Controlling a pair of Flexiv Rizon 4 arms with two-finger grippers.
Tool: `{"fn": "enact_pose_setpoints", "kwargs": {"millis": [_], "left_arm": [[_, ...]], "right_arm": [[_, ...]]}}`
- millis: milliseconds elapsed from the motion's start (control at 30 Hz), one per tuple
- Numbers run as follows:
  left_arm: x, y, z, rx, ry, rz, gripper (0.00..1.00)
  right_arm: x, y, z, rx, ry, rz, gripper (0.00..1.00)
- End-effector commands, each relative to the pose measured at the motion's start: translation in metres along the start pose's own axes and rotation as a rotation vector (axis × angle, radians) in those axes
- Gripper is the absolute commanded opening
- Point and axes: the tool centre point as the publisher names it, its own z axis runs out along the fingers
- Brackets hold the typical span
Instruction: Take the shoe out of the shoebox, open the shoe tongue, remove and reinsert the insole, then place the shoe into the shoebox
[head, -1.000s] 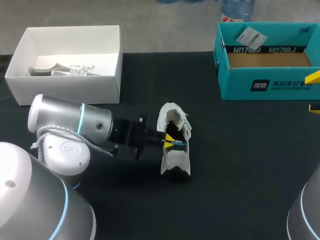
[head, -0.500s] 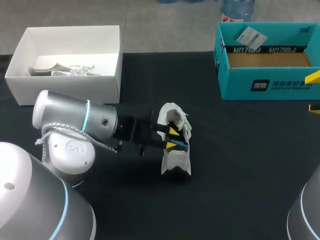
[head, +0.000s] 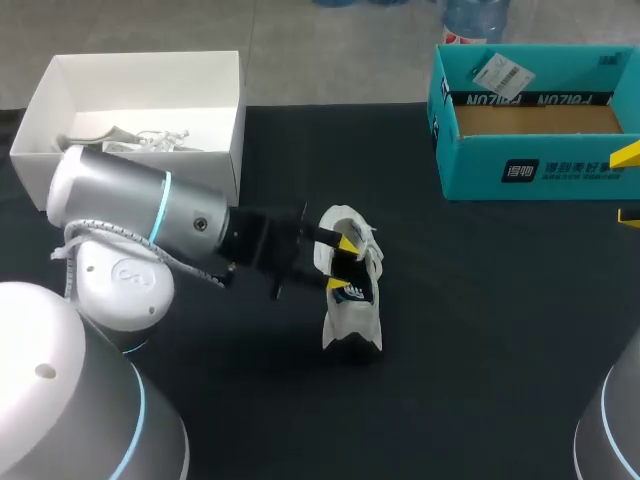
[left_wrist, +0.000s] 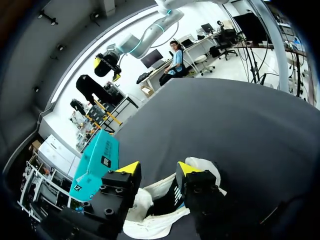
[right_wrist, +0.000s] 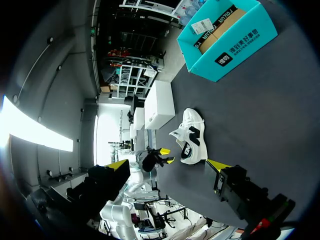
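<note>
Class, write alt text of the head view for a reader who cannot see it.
The left gripper, fingers apart, sits at the opening of a white shoe in the middle of the black table. An open white box stands far left, an open teal shoebox far right.

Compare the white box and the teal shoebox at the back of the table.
The white box is plain; the teal shoebox has print on its front. The white box sits rear left, the teal shoebox rear right. Pale items lie in the white box; the teal shoebox shows a brown floor. Both are open-topped, and the shoe is in neither.
</note>
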Motion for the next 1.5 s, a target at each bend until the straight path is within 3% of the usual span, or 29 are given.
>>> {"fn": "enact_pose_setpoints", "kwargs": {"millis": [33,200,467,700,1133,1200,1333,1500], "left_arm": [[-0.009,-0.006,-0.01,-0.027,0.098,0.007,0.0],[-0.011,-0.008,-0.016,-0.075,0.288,0.105,0.0],[-0.015,-0.008,-0.022,-0.089,0.451,0.241,0.0],[-0.017,-0.012,-0.025,-0.068,0.526,0.278,0.0],[-0.017,-0.012,-0.025,-0.068,0.526,0.278,0.0],[-0.02,-0.01,-0.02,-0.034,0.551,0.377,0.0],[-0.024,0.004,-0.014,-0.071,0.629,0.526,0.0],[-0.023,0.009,-0.014,-0.045,0.721,0.62,0.0]], "right_arm": [[0.0,-0.002,0.0,-0.003,-0.003,0.001,1.0],[0.0,-0.002,0.0,-0.003,-0.003,0.001,1.0],[0.0,-0.002,0.0,-0.003,-0.003,0.001,1.0],[0.0,-0.002,0.0,-0.003,-0.003,0.001,1.0],[0.0,-0.002,0.0,-0.003,-0.003,0.001,1.0],[0.0,-0.002,0.0,-0.003,-0.003,0.001,1.0],[0.0,-0.002,0.0,-0.003,-0.003,0.001,1.0],[0.0,-0.002,0.0,-0.003,-0.003,0.001,1.0]]}}
